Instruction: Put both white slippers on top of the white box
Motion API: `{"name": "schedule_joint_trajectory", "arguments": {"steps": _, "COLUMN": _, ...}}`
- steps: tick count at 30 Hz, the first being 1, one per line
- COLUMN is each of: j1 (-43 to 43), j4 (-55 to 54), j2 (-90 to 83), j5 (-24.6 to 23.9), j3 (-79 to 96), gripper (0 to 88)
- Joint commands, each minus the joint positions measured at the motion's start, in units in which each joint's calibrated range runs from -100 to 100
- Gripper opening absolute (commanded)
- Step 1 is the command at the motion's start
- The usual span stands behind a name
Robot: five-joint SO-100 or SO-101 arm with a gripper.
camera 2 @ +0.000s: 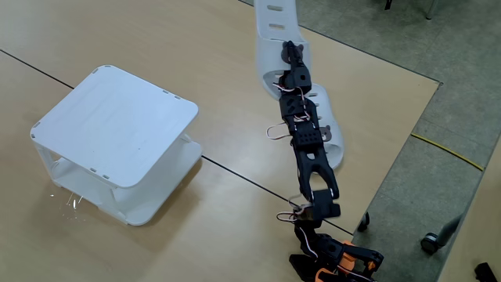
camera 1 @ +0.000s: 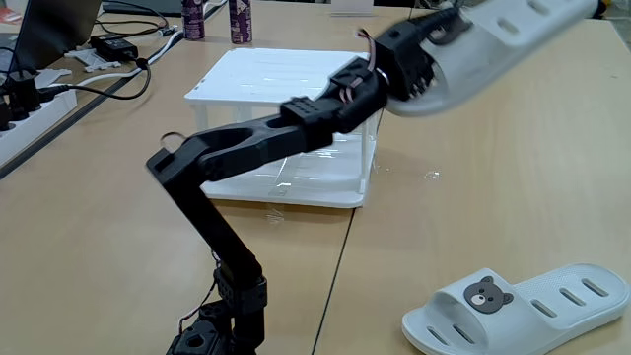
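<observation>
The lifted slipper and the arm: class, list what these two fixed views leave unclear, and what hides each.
- Tool: its grip on the lifted slipper is blurred in a fixed view; whether it clamps cannot be told.
- Lifted slipper's far end: cut off by the top edge in both fixed views.
- Second slipper: partly covered by the arm in a fixed view.
- Second slipper's heel: cut by the right edge.

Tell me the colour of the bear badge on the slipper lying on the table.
Grey-brown with a dark nose, on the white slipper; clearest in a fixed view.

Slim black arm (camera 1: pixel 266 138) of blocky jointed segments, thin looped wires (camera 2: pixel 275 130) along the links, orange parts at the base (camera 2: pixel 333 262), matte plastic throughout.
</observation>
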Motion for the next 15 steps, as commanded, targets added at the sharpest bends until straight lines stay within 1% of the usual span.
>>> {"name": "schedule_joint_trajectory", "arguments": {"steps": 1, "j1": 0.23, "j4": 5.33, "j2": -12.51, "j5": 0.42, "j3": -3.07, "gripper": 0.8}}
{"name": "schedule_joint_trajectory", "arguments": {"steps": 3, "j1": -0.43, "j4": 5.33, "j2": -14.03, "j5": 0.42, "j3": -0.55, "gripper": 0.8}}
{"name": "schedule_joint_trajectory", "arguments": {"steps": 5, "j1": -5.28, "j4": 5.33, "j2": -14.70, "j5": 0.42, "j3": 1.53, "gripper": 0.8}}
{"name": "schedule_joint_trajectory", "arguments": {"steps": 9, "j1": -20.50, "j4": 5.33, "j2": -14.20, "j5": 0.42, "j3": 1.98, "gripper": 0.8}}
{"name": "schedule_joint_trajectory", "arguments": {"steps": 15, "j1": -40.56, "j4": 5.16, "j2": -14.79, "j5": 0.42, "j3": 6.76, "gripper": 0.8}}
